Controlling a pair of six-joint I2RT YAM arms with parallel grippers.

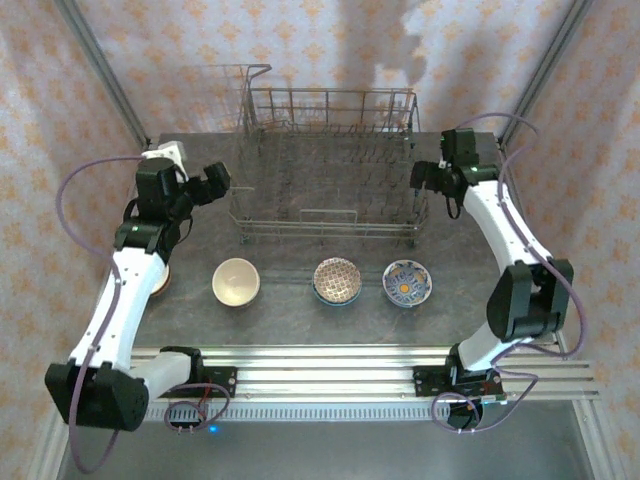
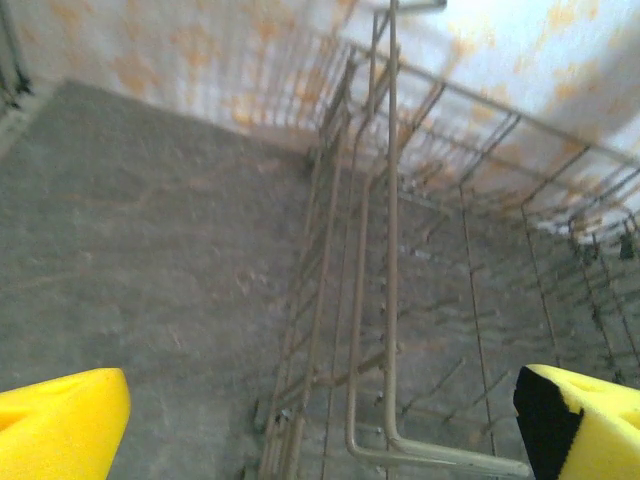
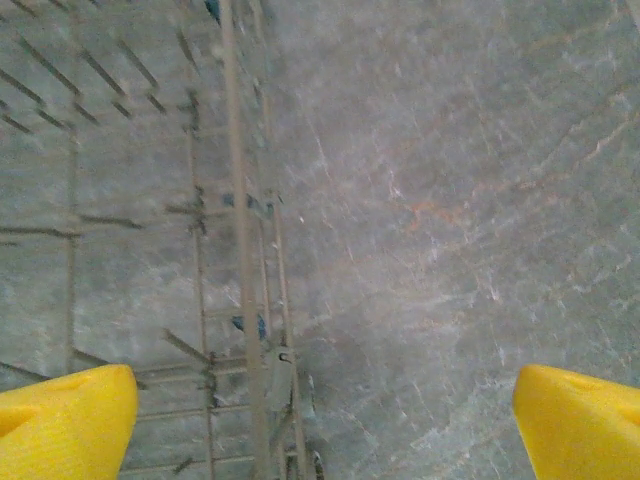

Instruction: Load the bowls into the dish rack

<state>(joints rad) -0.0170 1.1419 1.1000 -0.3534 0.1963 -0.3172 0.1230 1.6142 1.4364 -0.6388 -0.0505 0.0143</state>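
The left pincer (image 1: 218, 180) hangs wide open and empty just beside the left end of the dish rack (image 1: 330, 175). The right pincer (image 1: 424, 178), equally spread and empty, is at its right end. The rack's long axis runs left to right across the worktop (image 1: 290, 315). Nearer the arms, parallel to it, sit mouth up a cream bowl (image 1: 236, 281), a brown patterned bowl (image 1: 337, 280) and a blue-white bowl (image 1: 406, 281).
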